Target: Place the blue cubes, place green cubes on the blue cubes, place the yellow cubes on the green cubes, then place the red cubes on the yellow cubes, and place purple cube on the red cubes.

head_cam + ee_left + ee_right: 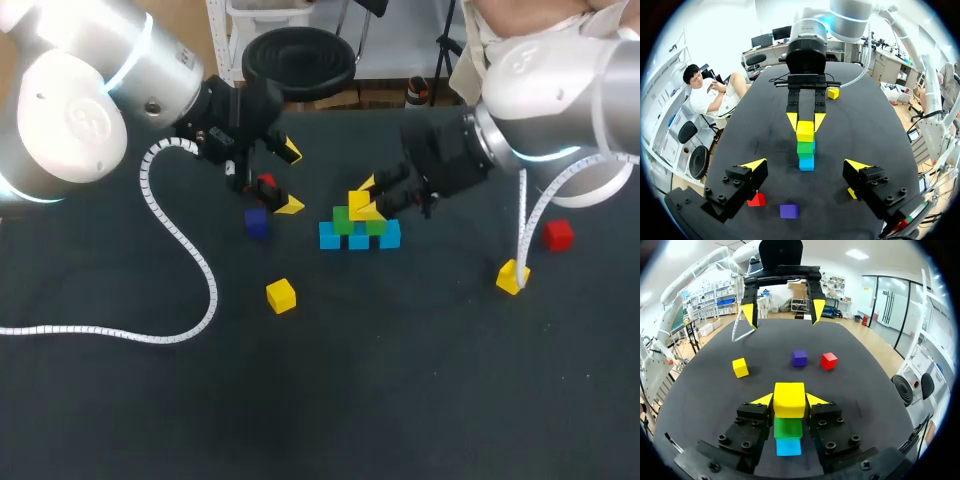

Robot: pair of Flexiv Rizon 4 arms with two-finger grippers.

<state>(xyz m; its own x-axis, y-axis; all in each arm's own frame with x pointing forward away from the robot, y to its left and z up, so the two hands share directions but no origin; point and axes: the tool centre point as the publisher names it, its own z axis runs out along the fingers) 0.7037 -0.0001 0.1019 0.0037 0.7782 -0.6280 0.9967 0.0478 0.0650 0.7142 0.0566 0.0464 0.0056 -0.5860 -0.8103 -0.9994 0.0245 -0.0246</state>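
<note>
Your table (420, 400) is black. In the stack you see blue cubes (359, 240), green cubes (343, 220) and one yellow cube (789, 400). At its nine o'clock is a purple cube (256, 223), and at three o'clock a red cube (558, 235). The ribbed cable (213, 292) is white.

the head camera sat high above and behind the robot, looking steeply down on the dark tabletop (400, 380) and taking in the cube stack (360, 228) from afar. the left wrist camera looked along the left end effector (805, 165) toward the cube stack, which lay a little way ahead, with the right end effector (805, 120) just beyond it. the right wrist camera sat much nearer, the cube stack directly ahead of it, facing the opposite way. all three views shared the cube stack; the two wrist cameras saw it from opposite sides.
</note>
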